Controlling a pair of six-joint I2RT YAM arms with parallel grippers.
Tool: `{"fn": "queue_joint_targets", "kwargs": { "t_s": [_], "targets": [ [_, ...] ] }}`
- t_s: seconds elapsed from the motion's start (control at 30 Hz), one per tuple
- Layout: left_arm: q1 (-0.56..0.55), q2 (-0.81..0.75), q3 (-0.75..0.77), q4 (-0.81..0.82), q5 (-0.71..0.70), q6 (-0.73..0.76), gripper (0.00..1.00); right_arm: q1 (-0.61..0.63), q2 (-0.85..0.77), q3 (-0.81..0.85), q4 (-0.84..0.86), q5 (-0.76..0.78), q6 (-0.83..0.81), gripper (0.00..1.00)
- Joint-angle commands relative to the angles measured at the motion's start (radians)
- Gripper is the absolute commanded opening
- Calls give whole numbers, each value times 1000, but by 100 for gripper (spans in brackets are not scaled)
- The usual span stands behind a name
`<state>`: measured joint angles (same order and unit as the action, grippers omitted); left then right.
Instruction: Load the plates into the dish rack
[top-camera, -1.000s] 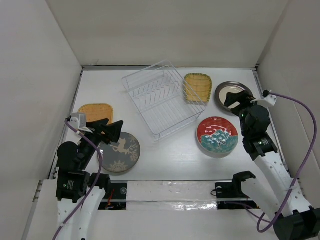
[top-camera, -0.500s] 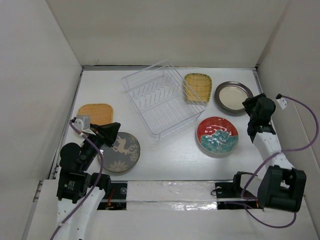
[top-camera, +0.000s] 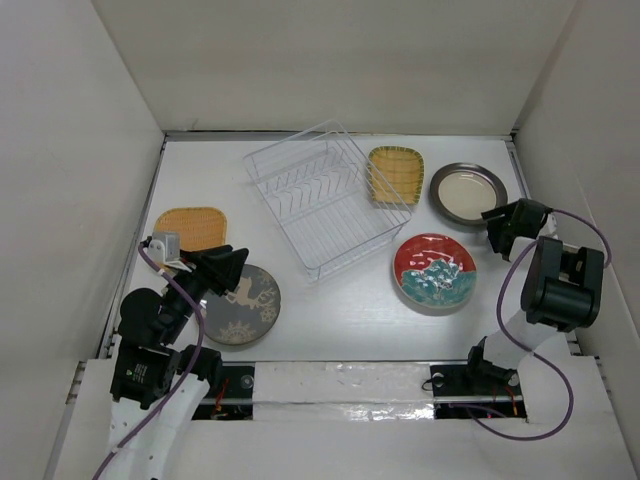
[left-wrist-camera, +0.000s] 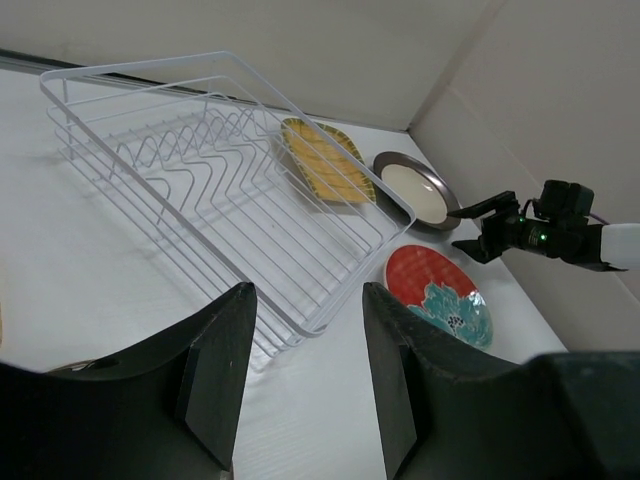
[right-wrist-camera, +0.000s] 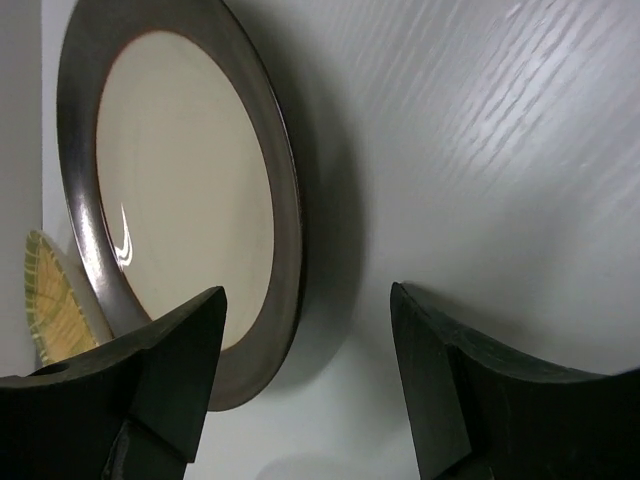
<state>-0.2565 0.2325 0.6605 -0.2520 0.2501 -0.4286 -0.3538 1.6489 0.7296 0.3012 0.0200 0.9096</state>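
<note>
Tabletop (top-camera: 350, 320): metallic plate (right-wrist-camera: 185, 200) beside right end effector (right-wrist-camera: 307, 300) (spread wide)

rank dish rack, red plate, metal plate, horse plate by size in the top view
1. dish rack
2. red plate and horse plate, too alike to split
3. metal plate, slightly smaller

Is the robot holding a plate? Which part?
Nothing is held. The left gripper is open and empty; the right gripper is open beside the brown-grey plate.
</note>
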Motion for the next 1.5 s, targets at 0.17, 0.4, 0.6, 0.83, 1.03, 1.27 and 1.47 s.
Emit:
{"fn": "queue_joint_targets", "kwargs": {
  "t_s": [0.17, 0.4, 0.6, 0.83, 1.03, 1.27, 1.47],
  "targets": [
    [-7, -1, 8, 25, -29, -6, 43, -13, 198, 114, 182, -230, 140, 63],
    [-7, -31, 8, 25, -51, -7, 42, -22, 210, 114, 236, -198, 199, 12],
    [-7, -64, 4, 25, -75, -10, 42, 1, 10, 51, 234, -59, 189, 0],
    [-7, -36, 5, 28, -55, -9, 42, 179, -392, 108, 165, 240, -44, 0],
    [-7, -42, 2, 30, -54, -9, 43, 409, -443, 270, 171, 250, -364, 0],
    [-7, -42, 2, 28, -55, -9, 43, 633, -189, 621, 32, 242, -639, 0],
    [2, -42, 4, 30, -55, -7, 43, 762, 84, 979, -118, 358, -843, 0]
  ]
}}
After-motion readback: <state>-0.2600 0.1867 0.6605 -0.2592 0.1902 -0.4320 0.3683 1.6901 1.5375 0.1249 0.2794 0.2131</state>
